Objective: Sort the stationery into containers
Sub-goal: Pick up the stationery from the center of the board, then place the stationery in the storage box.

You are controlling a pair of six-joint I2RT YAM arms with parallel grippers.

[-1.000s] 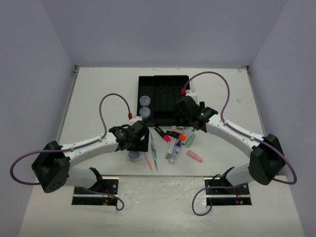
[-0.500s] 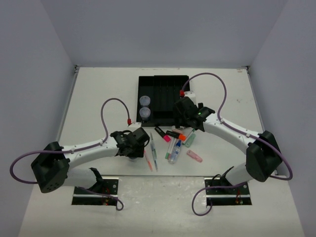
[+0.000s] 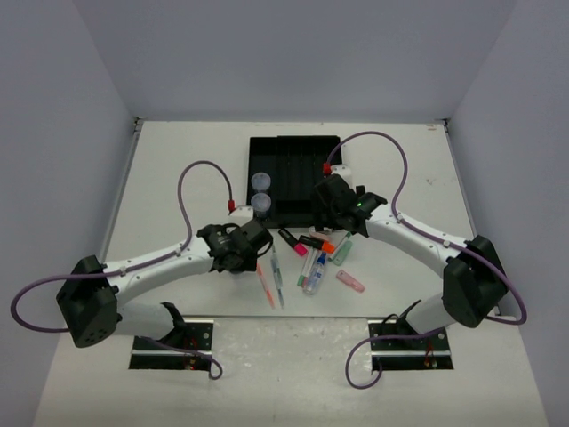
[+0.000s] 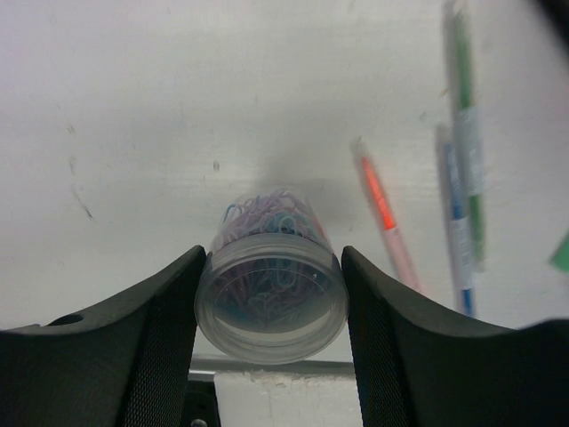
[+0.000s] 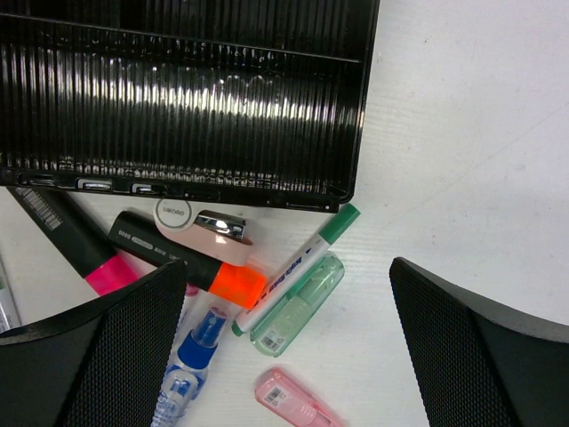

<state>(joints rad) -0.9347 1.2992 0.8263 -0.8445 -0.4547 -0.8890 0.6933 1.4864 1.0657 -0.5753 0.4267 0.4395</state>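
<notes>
Left wrist view alone shows left gripper (image 4: 272, 267) clamping a clip-filled pot (image 4: 271, 307); right gripper (image 5: 284, 276) wide.

tray (image 5: 178, 116): glossy black ribbed plastic. pot (image 4: 271, 298): clear smooth plastic. desk (image 4: 178, 89): matt white, lightly scuffed. left gripper (image 4: 273, 267) pads (image 4: 160, 347): matt black, fine mesh texture. eraser (image 5: 293, 400): glossy pink plastic.

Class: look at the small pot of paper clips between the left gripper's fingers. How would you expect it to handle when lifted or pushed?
The pot looks round and undistorted in the left gripper, so it is probably stiff plastic. Its smooth curved wall may slip in a loose grip. Laid on its side it would likely roll, with the loose clips shifting inside.
</notes>
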